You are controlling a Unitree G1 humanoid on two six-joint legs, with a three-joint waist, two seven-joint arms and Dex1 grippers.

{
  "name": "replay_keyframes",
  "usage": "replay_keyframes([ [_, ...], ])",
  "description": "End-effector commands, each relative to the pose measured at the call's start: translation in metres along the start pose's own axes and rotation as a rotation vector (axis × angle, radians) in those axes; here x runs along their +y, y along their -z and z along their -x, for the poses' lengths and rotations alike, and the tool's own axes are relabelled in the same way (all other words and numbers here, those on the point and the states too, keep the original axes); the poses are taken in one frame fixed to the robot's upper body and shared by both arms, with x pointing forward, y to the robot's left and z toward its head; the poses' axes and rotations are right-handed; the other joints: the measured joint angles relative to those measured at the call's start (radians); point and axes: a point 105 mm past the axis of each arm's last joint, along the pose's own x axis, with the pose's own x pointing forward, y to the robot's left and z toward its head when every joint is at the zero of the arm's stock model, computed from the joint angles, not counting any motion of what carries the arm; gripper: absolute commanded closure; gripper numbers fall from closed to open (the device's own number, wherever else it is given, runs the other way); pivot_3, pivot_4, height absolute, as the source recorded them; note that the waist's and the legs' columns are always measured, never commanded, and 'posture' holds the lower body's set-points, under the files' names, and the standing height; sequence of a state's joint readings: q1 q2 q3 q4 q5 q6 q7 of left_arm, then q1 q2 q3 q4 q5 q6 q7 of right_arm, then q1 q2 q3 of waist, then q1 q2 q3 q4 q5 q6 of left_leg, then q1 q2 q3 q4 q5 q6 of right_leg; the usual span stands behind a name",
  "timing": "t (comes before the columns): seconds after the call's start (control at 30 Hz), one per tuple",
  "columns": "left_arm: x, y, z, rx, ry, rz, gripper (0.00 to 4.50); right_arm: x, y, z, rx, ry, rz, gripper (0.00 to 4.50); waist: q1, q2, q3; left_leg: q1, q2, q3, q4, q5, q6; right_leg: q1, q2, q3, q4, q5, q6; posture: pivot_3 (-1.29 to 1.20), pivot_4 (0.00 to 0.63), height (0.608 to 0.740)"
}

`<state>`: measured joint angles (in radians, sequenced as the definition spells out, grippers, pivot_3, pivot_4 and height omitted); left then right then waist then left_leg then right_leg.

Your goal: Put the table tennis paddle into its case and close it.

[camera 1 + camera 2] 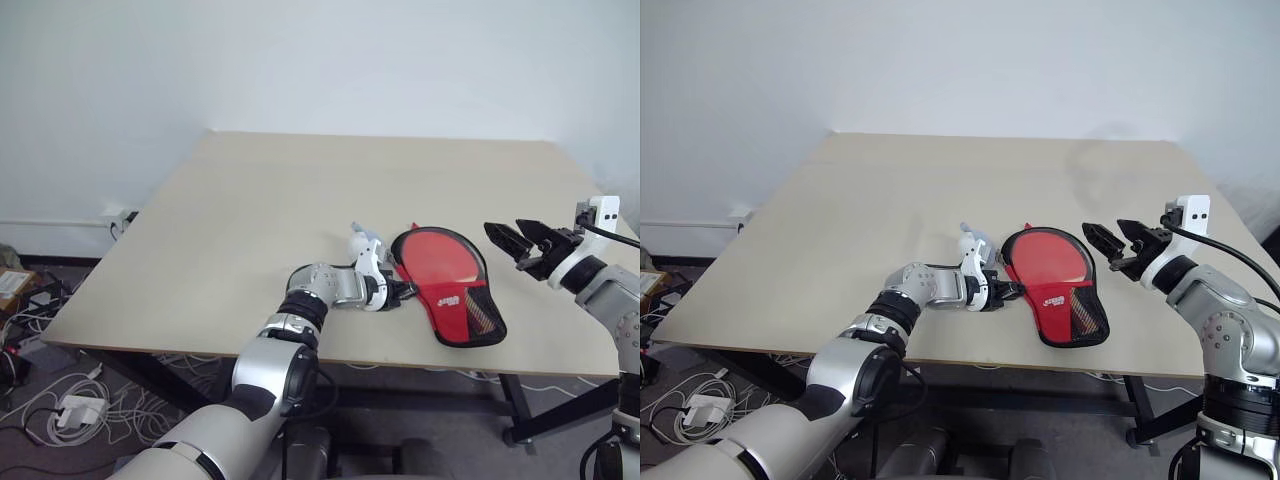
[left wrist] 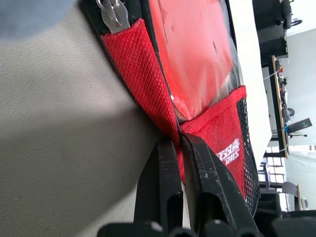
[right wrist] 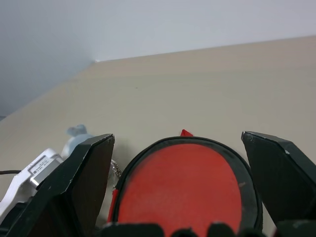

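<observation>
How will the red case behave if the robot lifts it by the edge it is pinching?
The case is probably floppy at that edge: the left gripper pinches thin red mesh fabric, which folds between the fingers. It likely stays flat and will not roll, since it lies flat on the table. It seems light.

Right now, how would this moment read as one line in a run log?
left claw: shut on case edge | right claw: open, beside case | case: on table

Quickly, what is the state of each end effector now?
Left end effector: closed, pinching the red fabric edge of the case.
Right end effector: open, holding nothing.
</observation>
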<state>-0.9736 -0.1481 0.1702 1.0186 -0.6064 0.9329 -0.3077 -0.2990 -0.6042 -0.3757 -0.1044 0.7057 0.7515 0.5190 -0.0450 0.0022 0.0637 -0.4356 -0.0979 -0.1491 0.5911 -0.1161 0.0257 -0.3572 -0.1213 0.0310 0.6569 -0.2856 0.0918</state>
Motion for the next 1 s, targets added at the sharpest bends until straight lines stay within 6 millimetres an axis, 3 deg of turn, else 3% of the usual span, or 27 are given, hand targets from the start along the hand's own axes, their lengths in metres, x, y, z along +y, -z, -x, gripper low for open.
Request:
replay_keyframes([
  [0.03,-0.065,0.026,-0.029,0.099,0.163,-0.022,4.47,0.007,-0.014,0.002,-0.051,-0.02,0.036,0.0,0.0,0.0,0.0,0.0,0.0,0.0,0.0,0.0,0.0,0.0,0.0,0.0,0.0,0.0,0.0,0.0,0.0,0.74],
  [0.37,-0.071,0.022,0.005,0.174,0.207,0.006,4.47,0.005,-0.012,0.003,-0.051,-0.01,0.035,0.0,0.0,0.0,0.0,-0.011,0.0,0.0,0.001,0.001,0.001,-0.01,0.001,0.0,0.001,0.0,0.002,0.0,0.0,0.74],
  [0.8,-0.015,0.03,0.063,0.233,0.063,0.031,4.47,0.007,-0.014,-0.001,-0.045,-0.032,0.048,0.0,-0.001,0.0,0.0,-0.01,0.0,0.0,0.002,0.001,0.001,-0.011,0.002,0.003,0.003,0.0,0.003,0.0,0.0,0.74],
  [1.0,0.005,0.065,0.085,0.361,0.049,-0.087,4.47,0.011,-0.013,-0.004,-0.036,-0.049,0.052,0.0,-0.001,0.001,-0.001,-0.01,0.001,0.0,0.002,0.001,0.0,-0.012,0.003,0.006,0.003,0.001,0.001,0.0,0.0,0.74],
])
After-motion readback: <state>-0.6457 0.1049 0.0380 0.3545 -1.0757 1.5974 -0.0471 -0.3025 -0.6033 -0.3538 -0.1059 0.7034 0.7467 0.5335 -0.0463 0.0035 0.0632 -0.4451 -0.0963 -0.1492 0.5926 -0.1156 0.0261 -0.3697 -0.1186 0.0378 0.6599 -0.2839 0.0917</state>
